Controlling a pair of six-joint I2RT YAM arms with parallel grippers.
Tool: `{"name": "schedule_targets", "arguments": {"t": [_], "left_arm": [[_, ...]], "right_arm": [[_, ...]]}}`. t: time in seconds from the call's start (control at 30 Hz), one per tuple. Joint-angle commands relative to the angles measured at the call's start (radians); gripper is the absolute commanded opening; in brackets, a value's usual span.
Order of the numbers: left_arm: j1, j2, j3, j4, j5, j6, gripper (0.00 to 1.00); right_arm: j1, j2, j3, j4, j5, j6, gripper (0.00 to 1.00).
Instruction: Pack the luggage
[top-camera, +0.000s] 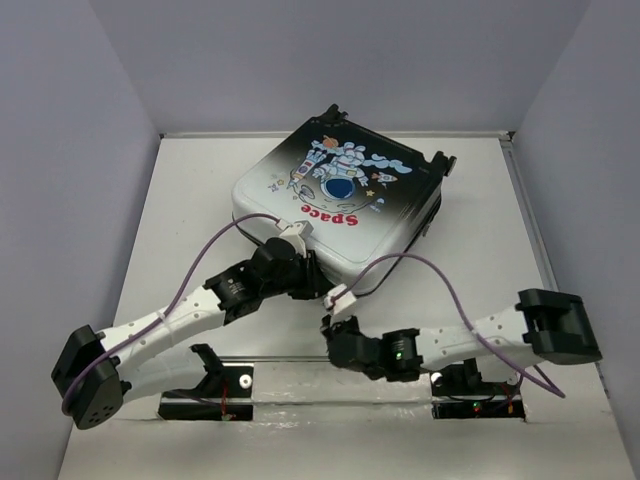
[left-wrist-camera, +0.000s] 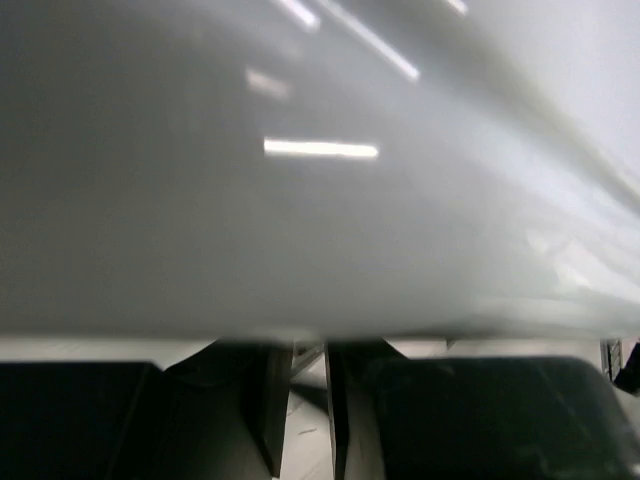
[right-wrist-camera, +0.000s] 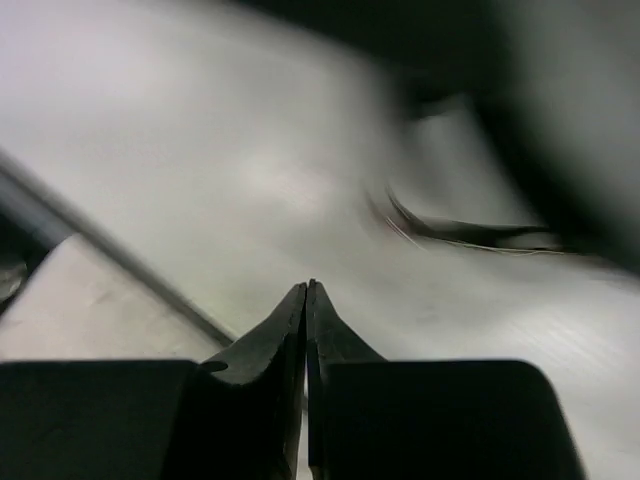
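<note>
The closed suitcase (top-camera: 335, 200) lies flat, astronaut print up, near the surface's (top-camera: 180, 230) far edge; left end effector (top-camera: 310, 285) nearly clenched, right end effector (top-camera: 328, 328) clenched on nothing.

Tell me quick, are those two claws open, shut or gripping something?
Left gripper: nearly shut, holding nothing, right by the white edge of the suitcase.
Right gripper: shut, empty.

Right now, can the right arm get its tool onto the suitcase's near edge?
Probably yes. The right tool sits just short of the suitcase, with the left tool between. Its fingers are shut. The left tool crowds the same edge, so the arms might clash.
</note>
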Motion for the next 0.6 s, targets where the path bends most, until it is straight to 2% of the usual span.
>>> {"name": "schedule_targets", "arguments": {"t": [0.0, 0.07, 0.1, 0.23, 0.3, 0.37, 0.4, 0.43, 0.5, 0.53, 0.57], "left_arm": [[-0.001, 0.002, 0.110, 0.311, -0.130, -0.004, 0.29], [-0.001, -0.040, 0.119, 0.255, -0.171, 0.016, 0.29], [-0.001, -0.051, 0.121, 0.246, -0.178, 0.019, 0.29], [-0.001, -0.085, 0.147, 0.182, -0.210, 0.031, 0.29], [0.003, -0.114, 0.179, 0.108, -0.286, 0.050, 0.33], [0.019, -0.131, 0.233, 0.030, -0.342, 0.085, 0.44], [0.068, -0.136, 0.257, 0.002, -0.349, 0.102, 0.59], [0.102, -0.134, 0.288, -0.021, -0.348, 0.115, 0.64], [0.186, -0.125, 0.354, -0.041, -0.314, 0.161, 0.74], [0.287, -0.118, 0.391, -0.036, -0.278, 0.172, 0.77], [0.339, -0.084, 0.415, -0.029, -0.264, 0.181, 0.81]], "right_arm": [[0.086, 0.120, 0.141, 0.131, -0.138, 0.022, 0.07], [0.005, 0.108, 0.118, 0.223, -0.122, 0.010, 0.07], [-0.026, 0.099, 0.098, 0.331, -0.151, 0.010, 0.07], [-0.078, 0.109, 0.015, 0.632, -0.109, 0.000, 0.07], [-0.078, 0.099, 0.009, 0.642, -0.121, -0.007, 0.07], [-0.064, 0.027, -0.020, 0.602, -0.139, 0.031, 0.08], [-0.064, -0.007, -0.043, 0.487, -0.142, 0.063, 0.10], [-0.064, -0.044, -0.060, 0.422, -0.136, 0.094, 0.12], [-0.064, -0.165, -0.092, 0.304, -0.103, 0.177, 0.26], [-0.064, -0.199, -0.086, 0.147, -0.063, 0.217, 0.37], [-0.064, -0.236, -0.071, 0.066, -0.044, 0.226, 0.45]]}}
